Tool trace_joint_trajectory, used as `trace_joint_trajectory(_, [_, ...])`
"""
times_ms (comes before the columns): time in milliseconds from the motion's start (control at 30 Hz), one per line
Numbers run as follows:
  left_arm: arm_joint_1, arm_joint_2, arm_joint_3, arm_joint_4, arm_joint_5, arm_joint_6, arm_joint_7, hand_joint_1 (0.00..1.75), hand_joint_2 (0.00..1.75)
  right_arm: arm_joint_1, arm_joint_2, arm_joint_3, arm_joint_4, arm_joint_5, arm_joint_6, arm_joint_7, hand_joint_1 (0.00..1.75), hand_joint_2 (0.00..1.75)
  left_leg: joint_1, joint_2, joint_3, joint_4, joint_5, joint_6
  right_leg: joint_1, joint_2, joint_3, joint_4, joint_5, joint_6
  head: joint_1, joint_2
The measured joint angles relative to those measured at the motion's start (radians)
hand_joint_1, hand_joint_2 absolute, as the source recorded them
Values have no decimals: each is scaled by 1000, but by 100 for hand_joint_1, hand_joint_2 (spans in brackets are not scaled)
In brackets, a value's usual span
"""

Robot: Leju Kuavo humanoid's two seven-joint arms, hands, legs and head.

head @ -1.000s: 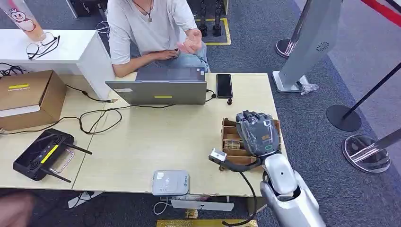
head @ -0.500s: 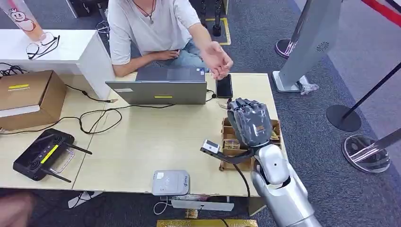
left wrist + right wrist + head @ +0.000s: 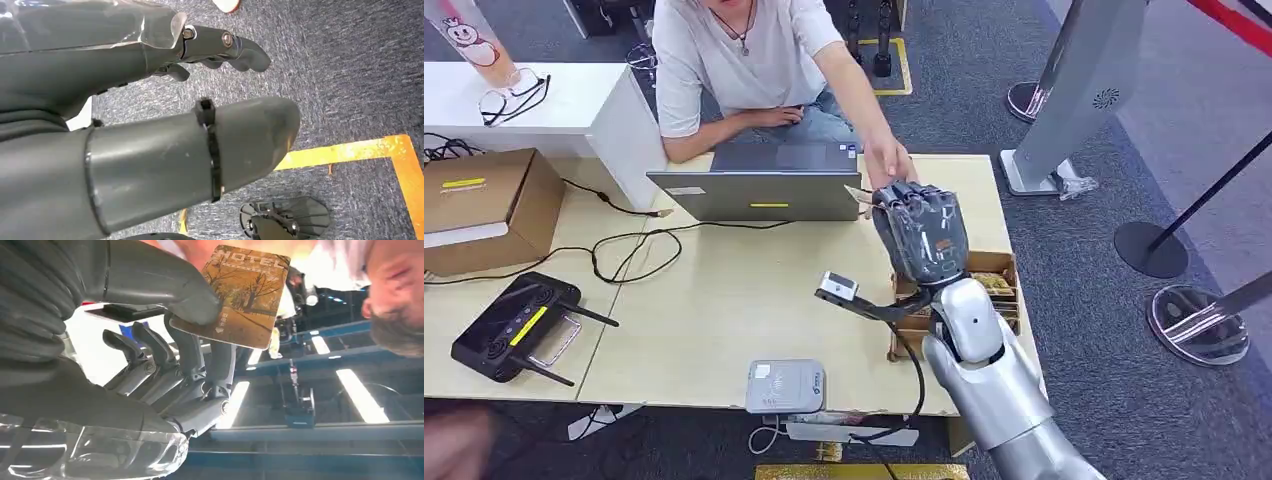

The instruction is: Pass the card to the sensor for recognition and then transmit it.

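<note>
Nearest me on the desk (image 3: 724, 300) edge sits the grey sensor (image 3: 785, 386), well behind where my right hand (image 3: 921, 237) now is. That hand is raised above the far side of the desk, past the wooden card tray (image 3: 999, 275), and my right wrist view shows the card (image 3: 235, 295) pinched between thumb and fingers (image 3: 192, 347), its printed face toward the camera. The left hand (image 3: 150, 100) hangs over carpet, fingers apart, holding nothing. Beyond the right hand, the person's hand (image 3: 886, 160) reaches past the right side of the laptop (image 3: 759, 190); from the head view it looks to be touching my fingertips, though I can't be sure it has the card edge. I judge this to be the handover. To do it well I'd hold the wrist steady, keep the free half of the card presented, and ease the pinch only once the person has a firm hold, not sooner.
</note>
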Motion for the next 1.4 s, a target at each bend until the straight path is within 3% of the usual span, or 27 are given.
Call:
trace_joint_trajectory(500, [1,-2,0,0,0,2,4,0,0,-63,56,33,133,6,3,15,171,175,0,0,0,0,0,0,0,0,0,0,0,0,0,0])
trace_joint_trajectory(533, [1,-2,0,0,0,2,4,0,0,-65,56,34,139,6,3,17,66,175,0,0,0,0,0,0,0,0,0,0,0,0,0,0])
trace_joint_trajectory(567, [1,-3,0,0,0,2,4,0,0,-67,56,34,144,8,5,19,2,175,0,0,0,0,0,0,0,0,0,0,0,0,0,0])
trace_joint_trajectory(1400, [4,-3,8,0,9,6,-4,0,0,-79,64,55,180,24,-2,28,0,175,0,0,0,0,0,0,0,0,0,0,0,0,0,0])
